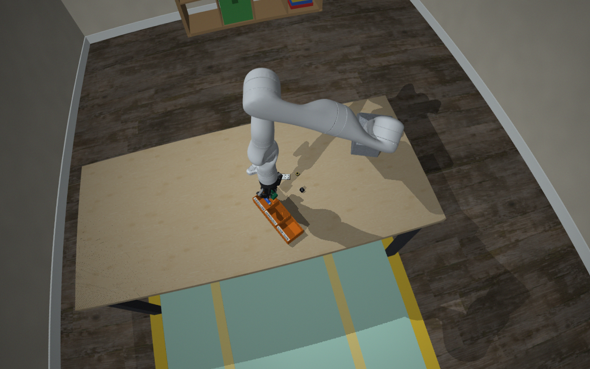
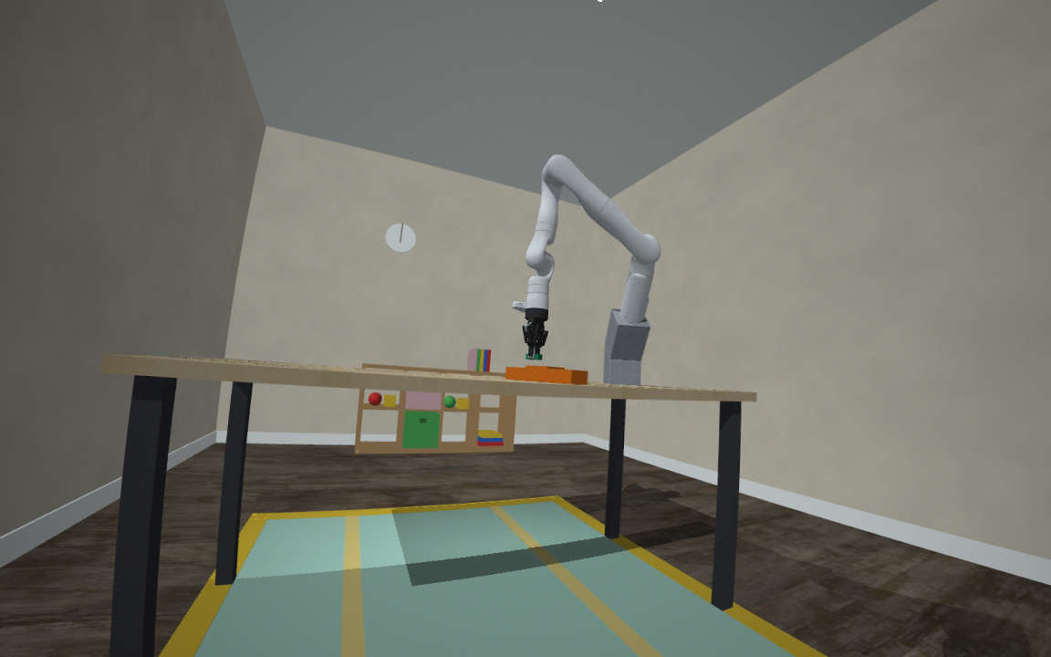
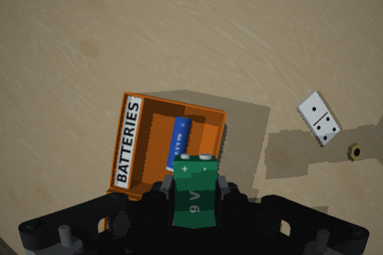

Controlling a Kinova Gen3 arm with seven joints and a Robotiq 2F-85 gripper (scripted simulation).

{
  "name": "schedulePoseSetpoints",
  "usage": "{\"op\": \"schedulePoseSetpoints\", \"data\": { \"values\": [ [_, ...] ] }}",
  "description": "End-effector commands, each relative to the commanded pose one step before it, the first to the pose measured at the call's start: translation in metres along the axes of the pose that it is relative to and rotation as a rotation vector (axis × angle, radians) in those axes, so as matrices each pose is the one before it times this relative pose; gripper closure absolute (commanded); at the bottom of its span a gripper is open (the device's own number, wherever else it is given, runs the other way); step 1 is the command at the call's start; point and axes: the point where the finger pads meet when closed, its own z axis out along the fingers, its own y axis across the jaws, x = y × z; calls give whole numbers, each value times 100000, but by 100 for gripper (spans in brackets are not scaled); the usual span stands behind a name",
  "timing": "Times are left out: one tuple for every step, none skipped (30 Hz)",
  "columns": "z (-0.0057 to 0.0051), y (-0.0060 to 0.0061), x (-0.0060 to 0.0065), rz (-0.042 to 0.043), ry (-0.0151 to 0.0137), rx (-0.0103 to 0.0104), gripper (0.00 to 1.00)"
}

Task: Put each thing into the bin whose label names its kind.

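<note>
Here, pincer [image 1: 269, 196] [image 2: 534, 356] [image 3: 195, 188] gripping boxy green 9 V battery [image 1: 273, 195] [image 2: 535, 357] [image 3: 195, 191], smooth blue cylindrical battery [image 1: 268, 201] [image 3: 179, 141] in orange bin [image 1: 255, 197] [image 3: 175, 103]

Beige walls [image 2: 333, 302] surround a dark wood-plank floor [image 1: 150, 91] [image 2: 308, 469].

The top view is moderately lit, with the wooden table [image 1: 159, 215] in warm, soft light and the left wall [image 1: 8, 183] sunk in deep gray. Hard-edged shadows of the arm [image 1: 306, 114] [image 2: 595, 195] fall across the tabletop and onto the floor [image 1: 494, 206] [image 2: 880, 571] at picture right. Straight edges bow toward the frame's sides, and fine dark speckling roughens the table's near-left corner. The exterior view has a dull gray ceiling [image 2: 554, 73] and a crisp shadow edge crossing the green mat [image 1: 260, 321] [image 2: 447, 604]. Up close, the wrist view is dimmer and slightly soft; jagged shadow borders show inside and beside the orange batteries bin [image 3: 120, 139], while its label stays legible.
</note>
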Motion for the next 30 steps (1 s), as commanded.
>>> {"op": "schedulePoseSetpoints", "data": {
  "values": [
    [165, -1719, 1390, 8201, 658, -1679, 78],
    [0, -131, 152, 5000, 1, 1, 78],
    [2, 7, -3, 4999, 2, 4, 78],
    [-1, -93, -29, 96, 0, -1, 78],
    [0, 0, 0, 0, 0, 0, 78],
    [0, 0, 0, 0, 0, 0, 78],
    [-1, -50, -74, 0, -1, -2, 78],
    [0, -37, -64, 0, 0, 0, 78],
    [0, -33, -53, 0, 0, 0, 78],
    [2, -20, -47, 0, 1, 3, 78],
    [-1, -18, -34, 0, 0, -1, 78],
    [0, -8, -21, 0, 0, -1, 78],
    [0, 1, -9, 0, 0, -1, 78],
    [0, 16, 2, 0, -2, 5, 78],
    [0, 10, 11, 0, 1, -3, 78],
    [0, 14, 17, 0, 0, -2, 78],
    [0, 16, 22, 0, 0, -1, 78],
    [0, 17, 24, 0, 0, -1, 78],
    [0, 17, 25, 0, 0, -1, 78],
    [0, 17, 25, 0, 0, 0, 78],
    [0, 17, 25, 0, 0, 0, 78],
    [0, 0, 0, 0, 0, 0, 78],
    [0, 0, 0, 0, 0, 0, 78],
    [0, 14, 21, 0, 0, 0, 78],
    [0, 13, 20, 0, 0, 0, 78],
    [0, 12, 19, 0, 0, 0, 78],
    [193, -4, 1, 1, -1, -4, 78],
    [206, 4, 0, -1, 0, 4, 78],
    [200, 0, 0, 0, 0, 0, 78],
    [200, 0, 0, 0, 0, 0, 78]
  ]
}}
